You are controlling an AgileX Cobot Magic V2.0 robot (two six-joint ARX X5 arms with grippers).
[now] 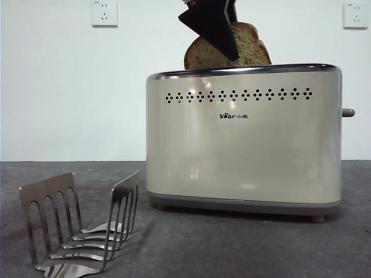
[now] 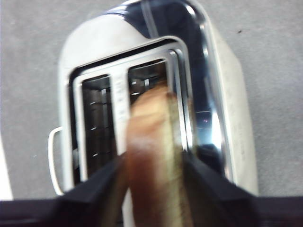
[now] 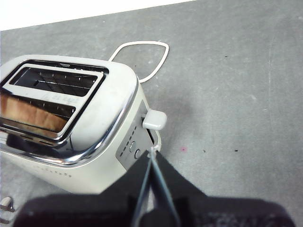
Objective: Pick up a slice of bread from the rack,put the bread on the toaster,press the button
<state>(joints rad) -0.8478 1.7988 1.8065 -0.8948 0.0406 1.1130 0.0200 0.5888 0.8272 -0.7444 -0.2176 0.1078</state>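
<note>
Now the slice of bread (image 1: pixel 248 47) is pinched edge-down by the left gripper (image 2: pixel 154 177), aligned to the toaster (image 1: pixel 243 139) slot; right gripper (image 3: pixel 152 189) fingers pressed together near the button (image 3: pixel 155 119).

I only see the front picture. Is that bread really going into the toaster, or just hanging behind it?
Observer: Its lower end sits inside one slot of the toaster; the left hand grips the slice of bread by both faces.
Operator: And the other slot?
Observer: The other slot is empty.
Operator: Where's the second hand?
Observer: The right hand, jaws shut, hovers beside the button on the narrow end.
</note>
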